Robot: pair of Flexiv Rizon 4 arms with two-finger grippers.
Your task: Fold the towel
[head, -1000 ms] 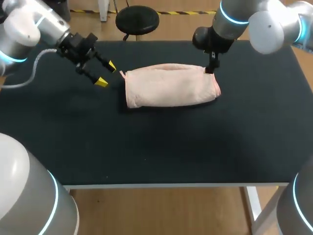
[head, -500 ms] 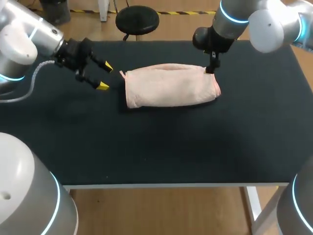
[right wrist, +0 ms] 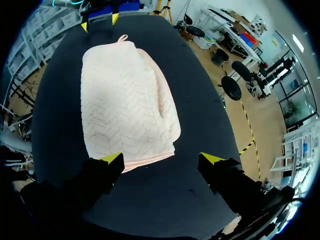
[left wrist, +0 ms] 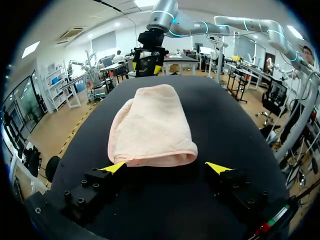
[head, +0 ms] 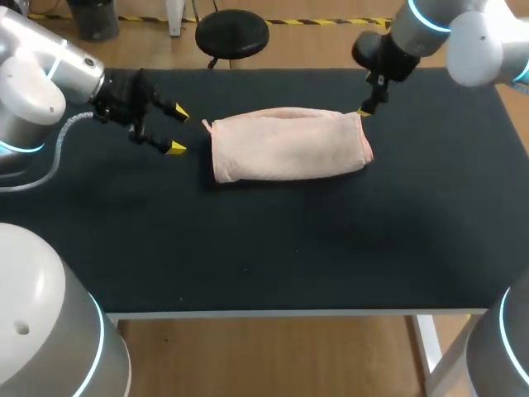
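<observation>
A pale pink towel (head: 288, 145) lies folded into a long bundle on the black table (head: 264, 240), with a small loop at its left end. My left gripper (head: 177, 130) stands open just off that left end, fingers pointing at it; in the left wrist view the towel (left wrist: 151, 126) lies just ahead of the open gripper (left wrist: 167, 168). My right gripper (head: 364, 112) hovers at the towel's far right corner. In the right wrist view the towel (right wrist: 125, 107) stretches ahead of the open gripper (right wrist: 161, 159), its near edge by one fingertip. Neither gripper holds anything.
The dark tabletop stretches bare in front of the towel to the white front edge (head: 297, 313). Nothing else lies on it.
My right gripper has shifted a little at the same height, still over the towel's far right corner. My left arm has pulled back a little to the left. The towel lies unchanged.
</observation>
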